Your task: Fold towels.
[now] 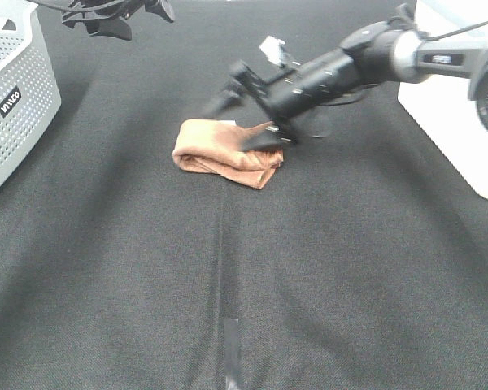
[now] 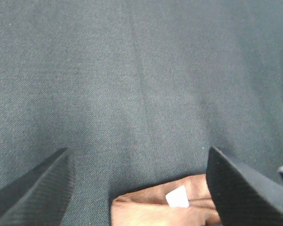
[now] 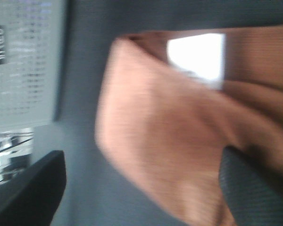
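The grey basket at nine o'clock has a small black label (too blurry to read); the towel lies folded mid-cloth, white tag showing; the right gripper sits over it, fingers apart; the left gripper hangs open at eleven o'clock.

Black arms, silver collar and red ring on the right arm, black ribbed fingers.
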